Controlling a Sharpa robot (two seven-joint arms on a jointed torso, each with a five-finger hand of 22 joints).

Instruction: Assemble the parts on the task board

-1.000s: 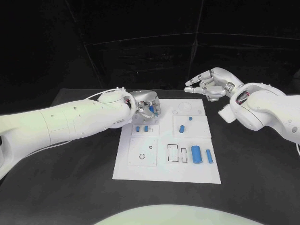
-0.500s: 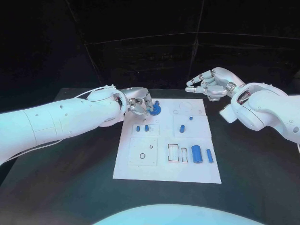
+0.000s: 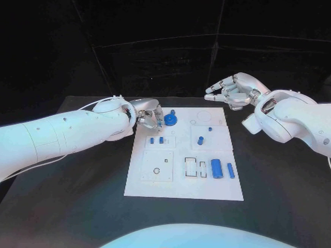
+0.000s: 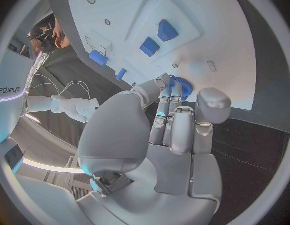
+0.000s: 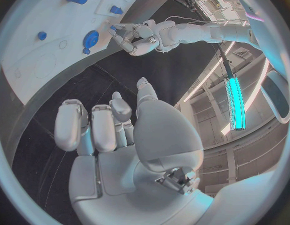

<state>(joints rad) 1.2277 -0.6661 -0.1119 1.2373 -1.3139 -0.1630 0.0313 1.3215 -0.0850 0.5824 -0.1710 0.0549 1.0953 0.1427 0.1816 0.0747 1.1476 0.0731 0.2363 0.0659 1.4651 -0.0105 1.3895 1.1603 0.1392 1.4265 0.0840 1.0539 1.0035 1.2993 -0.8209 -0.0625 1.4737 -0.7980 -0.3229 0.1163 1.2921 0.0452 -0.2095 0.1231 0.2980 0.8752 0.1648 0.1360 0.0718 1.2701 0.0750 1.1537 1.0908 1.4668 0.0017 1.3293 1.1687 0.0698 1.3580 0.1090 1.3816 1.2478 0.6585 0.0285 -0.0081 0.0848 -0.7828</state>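
Observation:
The white task board (image 3: 182, 187) lies mid-table. A round blue gear-like part (image 3: 170, 120) sits at its far left corner, also seen as the blue gear (image 4: 182, 88) and blue gear (image 5: 89, 38). My left hand (image 3: 146, 118) is just left of it, holding a small blue piece, and its fingertips (image 4: 169, 83) reach to the gear's edge. My right hand (image 3: 231, 92) hovers beyond the board's far right corner with its fingers loosely bent and nothing in them. Two small blue pieces (image 3: 156, 140), a blue peg (image 3: 200, 140), a thick blue cylinder (image 3: 217, 168) and a slim blue bar (image 3: 230, 170) sit on the board.
The black table (image 3: 76, 196) extends around the board on all sides. A black backdrop stands behind the table's far edge. Outlined slots (image 3: 194, 167) and a small ring mark (image 3: 156, 171) are in the board's near half.
My left hand has drawn back to the left off the blue gear, which now sits uncovered on the board's far left corner. The right hand has stayed put.

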